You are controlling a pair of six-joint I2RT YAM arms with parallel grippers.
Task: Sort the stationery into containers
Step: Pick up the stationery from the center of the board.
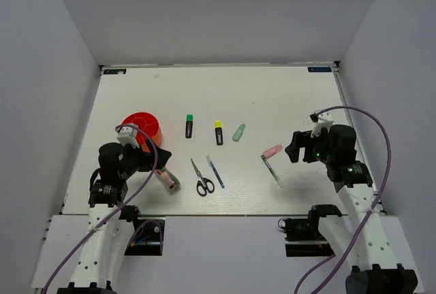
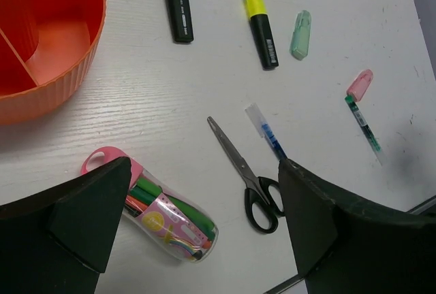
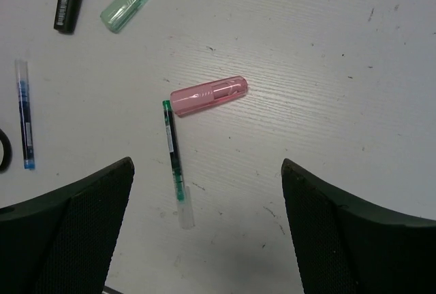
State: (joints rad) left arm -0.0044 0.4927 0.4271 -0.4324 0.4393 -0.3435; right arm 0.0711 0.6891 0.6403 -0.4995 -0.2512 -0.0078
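No legible text; only blurred print on black markers (image 2: 178,15)

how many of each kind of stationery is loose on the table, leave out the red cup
markers: 2 (green-cap marker, yellow-cap marker)
highlighters: 2 (pale green highlighter, pink highlighter)
pens: 2 (blue pen, clear pen)
scissors: 1
tube of felt pens: 1
total: 8

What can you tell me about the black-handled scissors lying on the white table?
The black-handled scissors have two thin silvery blades, seemingly metal, shut together, and two black loop handles that look plastic. They lie flat on the white table, blades pointing to the table's far side, handles toward the near edge. A slim blue pen lies close beside them; nothing holds them.
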